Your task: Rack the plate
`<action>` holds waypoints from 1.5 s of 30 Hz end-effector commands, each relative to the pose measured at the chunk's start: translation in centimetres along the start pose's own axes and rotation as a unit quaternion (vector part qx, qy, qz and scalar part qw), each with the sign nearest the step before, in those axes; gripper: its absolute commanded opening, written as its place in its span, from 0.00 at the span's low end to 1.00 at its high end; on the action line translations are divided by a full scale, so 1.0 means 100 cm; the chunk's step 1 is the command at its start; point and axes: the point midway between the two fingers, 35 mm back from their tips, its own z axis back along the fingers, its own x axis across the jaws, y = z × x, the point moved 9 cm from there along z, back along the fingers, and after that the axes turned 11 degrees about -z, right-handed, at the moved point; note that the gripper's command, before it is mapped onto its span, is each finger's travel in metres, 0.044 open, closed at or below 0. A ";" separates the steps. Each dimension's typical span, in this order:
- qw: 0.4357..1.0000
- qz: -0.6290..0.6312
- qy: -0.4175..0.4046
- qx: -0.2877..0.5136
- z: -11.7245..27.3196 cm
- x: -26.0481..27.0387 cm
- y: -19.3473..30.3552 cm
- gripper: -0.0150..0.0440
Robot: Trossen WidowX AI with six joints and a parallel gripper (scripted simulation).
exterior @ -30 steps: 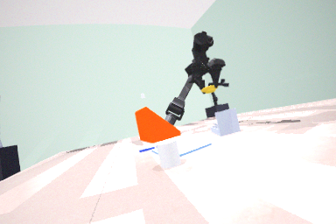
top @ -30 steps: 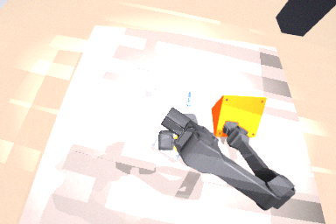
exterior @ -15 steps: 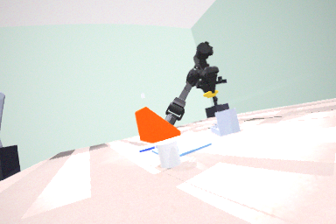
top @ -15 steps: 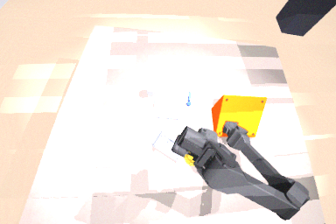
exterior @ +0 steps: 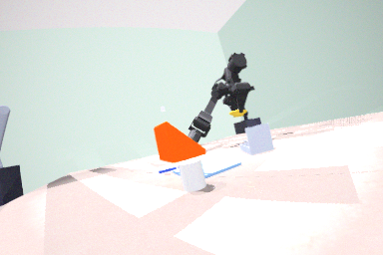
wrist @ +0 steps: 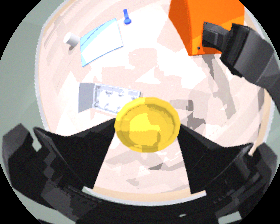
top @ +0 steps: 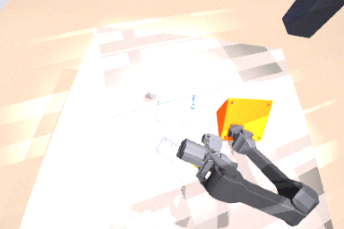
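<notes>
My fingers are closed on the plate [wrist: 147,124], a small yellow disc, and they stand fairly wide because its rim keeps them apart. In the wrist view the plate sits at the centre of the frame, seen nearly face-on, with my two dark fingers spreading out to lower left and lower right of it. In the exterior view the plate [exterior: 238,113] shows only as a thin yellow sliver, roughly level, right of centre, lifted well above the surface [exterior: 279,207]. From the top my wrist covers most of it. Beyond the plate, in the wrist view, a grey-white wire-like frame lies on the surface just to its upper left; I take this for the dish rack [wrist: 110,98], though its rails are too faint to make out. A pale blue panel [wrist: 102,40] lies further toward the upper left. The orange block [wrist: 203,16] fills the upper right, with my arm passing just below it. A pale cylinder [exterior: 192,175] stands in front of that block in the exterior view.
</notes>
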 end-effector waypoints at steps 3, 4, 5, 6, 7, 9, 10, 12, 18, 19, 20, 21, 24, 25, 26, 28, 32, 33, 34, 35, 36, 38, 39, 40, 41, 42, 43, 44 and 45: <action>0.998 0.031 -0.004 -0.062 -0.017 -0.004 0.001 0.25; 0.997 0.037 -0.005 -0.072 -0.020 -0.005 0.001 0.25; 0.996 0.042 -0.007 -0.082 -0.022 -0.006 0.002 0.25; 0.995 0.048 -0.009 -0.092 -0.025 -0.006 0.002 0.25; 0.993 0.054 -0.011 -0.101 -0.027 -0.007 0.002 0.25; 0.990 0.066 -0.015 -0.120 -0.032 -0.008 0.003 0.25; 0.989 0.072 -0.017 -0.129 -0.035 -0.009 0.003 0.25; 0.985 0.085 -0.022 -0.147 -0.040 -0.010 0.004 0.25; 0.972 0.121 -0.041 -0.199 -0.053 -0.014 0.006 0.25; 0.969 0.127 -0.044 -0.207 -0.056 -0.015 0.006 0.25; 0.966 0.133 -0.048 -0.215 -0.058 -0.015 0.006 0.25; 0.964 0.140 -0.052 -0.222 -0.060 -0.016 0.006 0.25; 0.954 0.158 -0.064 -0.245 -0.066 -0.018 0.007 0.25; 0.951 0.164 -0.069 -0.252 -0.068 -0.019 0.007 0.25; 0.948 0.170 -0.073 -0.259 -0.071 -0.020 0.008 0.25; 0.941 0.182 -0.082 -0.273 -0.075 -0.021 0.008 0.25; 0.926 0.207 -0.102 -0.299 -0.082 -0.025 0.009 0.25; 0.922 0.213 -0.108 -0.305 -0.084 -0.026 0.009 0.25; 0.918 0.219 -0.113 -0.311 -0.086 -0.027 0.010 0.25; 0.914 0.225 -0.119 -0.316 -0.088 -0.027 0.010 0.25; 0.910 0.231 -0.124 -0.322 -0.090 -0.028 0.010 0.25; 0.901 0.242 -0.136 -0.332 -0.094 -0.030 0.011 0.25; 0.897 0.248 -0.142 -0.337 -0.095 -0.031 0.011 0.25; 0.892 0.254 -0.148 -0.342 -0.097 -0.032 0.011 0.25; 0.888 0.260 -0.154 -0.347 -0.099 -0.033 0.011 0.25; 0.883 0.266 -0.160 -0.351 -0.101 -0.034 0.011 0.25; 0.879 0.271 -0.166 -0.356 -0.102 -0.035 0.012 0.25; 0.874 0.277 -0.172 -0.360 -0.104 -0.036 0.012 0.25; 0.869 0.283 -0.179 -0.364 -0.106 -0.037 0.012 0.25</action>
